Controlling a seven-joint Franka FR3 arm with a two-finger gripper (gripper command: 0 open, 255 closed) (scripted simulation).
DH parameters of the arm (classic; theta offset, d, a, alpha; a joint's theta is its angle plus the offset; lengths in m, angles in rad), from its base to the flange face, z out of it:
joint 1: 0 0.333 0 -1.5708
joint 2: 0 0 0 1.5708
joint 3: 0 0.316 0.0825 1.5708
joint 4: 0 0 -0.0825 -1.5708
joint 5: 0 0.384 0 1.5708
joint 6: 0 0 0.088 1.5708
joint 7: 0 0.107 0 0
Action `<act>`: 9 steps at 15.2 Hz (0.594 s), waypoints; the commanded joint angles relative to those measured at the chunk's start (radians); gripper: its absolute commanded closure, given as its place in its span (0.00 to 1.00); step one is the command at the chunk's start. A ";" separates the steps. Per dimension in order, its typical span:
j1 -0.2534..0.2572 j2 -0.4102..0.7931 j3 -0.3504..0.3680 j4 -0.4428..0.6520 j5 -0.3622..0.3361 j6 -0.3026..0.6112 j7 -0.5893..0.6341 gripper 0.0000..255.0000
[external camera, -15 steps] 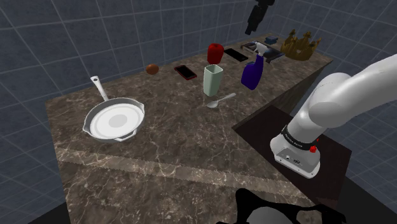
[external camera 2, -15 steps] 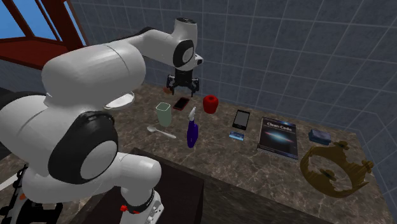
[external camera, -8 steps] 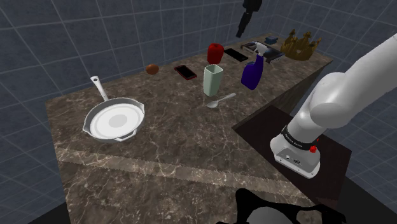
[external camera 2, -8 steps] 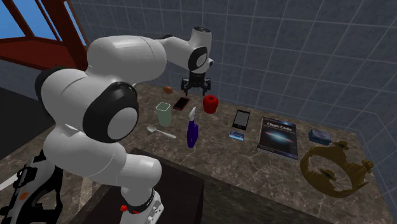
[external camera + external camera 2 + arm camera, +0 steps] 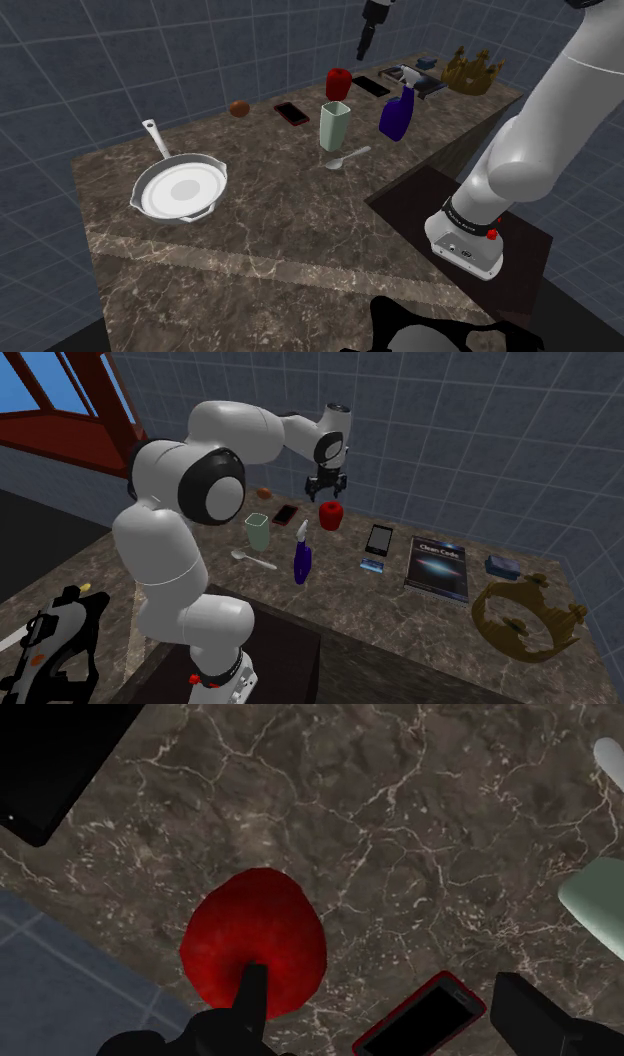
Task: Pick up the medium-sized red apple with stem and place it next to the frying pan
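over the back of the marble counter (image 5: pixel 300 230), the gripper (image 5: pixel 326 492) is held with fingers spread, nothing clasped. the red apple (image 5: pixel 330 515) is seen just beneath it, resting on the counter near a red-cased phone (image 5: pixel 291 113), well apart from the frying pan (image 5: pixel 180 190).

Arm swung toward 2nd ext. view's right: gripper (image 5: pixel 325 498) went from over the red-cased phone (image 5: pixel 285 513) to just above the red apple (image 5: pixel 330 515); arm links now stand more upright.
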State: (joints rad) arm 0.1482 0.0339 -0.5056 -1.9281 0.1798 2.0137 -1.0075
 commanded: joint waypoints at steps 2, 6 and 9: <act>-0.020 0.128 -0.002 0.109 0.070 0.003 -0.119 0.00; -0.065 0.286 0.021 0.267 0.145 -0.012 -0.237 0.00; -0.065 0.300 0.027 0.247 0.155 0.021 -0.243 0.00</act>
State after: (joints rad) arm 0.0848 0.3270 -0.4804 -1.6776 0.3301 2.0247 -1.2439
